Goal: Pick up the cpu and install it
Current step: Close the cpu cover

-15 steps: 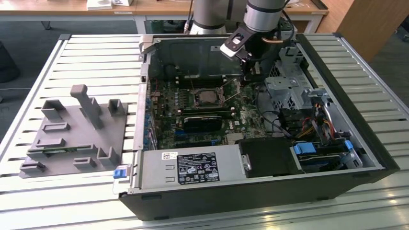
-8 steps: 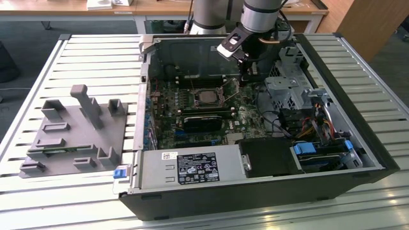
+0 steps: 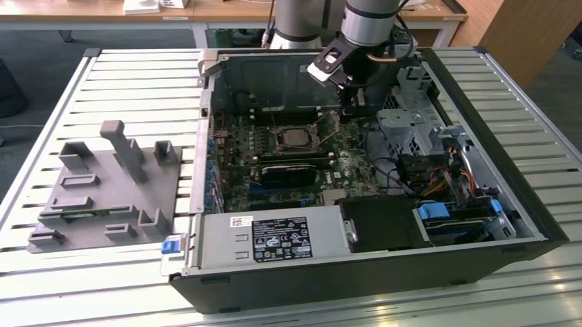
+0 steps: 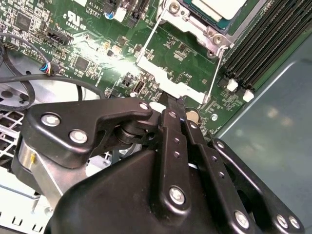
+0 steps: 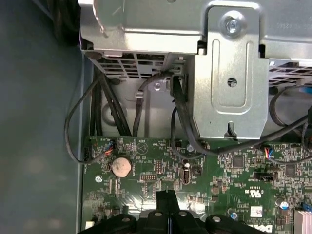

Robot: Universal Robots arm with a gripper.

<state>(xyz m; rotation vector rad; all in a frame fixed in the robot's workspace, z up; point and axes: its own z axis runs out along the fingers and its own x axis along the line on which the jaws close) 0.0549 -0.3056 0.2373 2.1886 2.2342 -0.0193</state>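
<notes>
Hand (image 4: pixel 174 104), pressed together on nothing, hangs over the motherboard (image 4: pixel 97 44) just beside the socket (image 4: pixel 202 31), where the cpu (image 4: pixel 219 6) already sits in place; locking the socket's frame appears left to do.

- A silver slatted metal table (image 3: pixel 127 88) fills most of the exterior view, its long ribs running side to side with dark grooves between them.
- Soft, even light lies on the slats, brightest toward the exterior view's left.
- Behind the table stands a light wooden desk top (image 3: pixel 91 12) on a white metal leg (image 3: pixel 197 34).
- Small white items (image 3: pixel 141 7) sit on that desk.
- A brown wooden cabinet side (image 3: pixel 527 34) stands at the exterior view's upper right.
- The dark grey floor (image 3: pixel 41 48) shows under the desk.
- A dark rounded object (image 3: pixel 7 88) sits at the exterior view's left edge; what it is cannot be told.
</notes>
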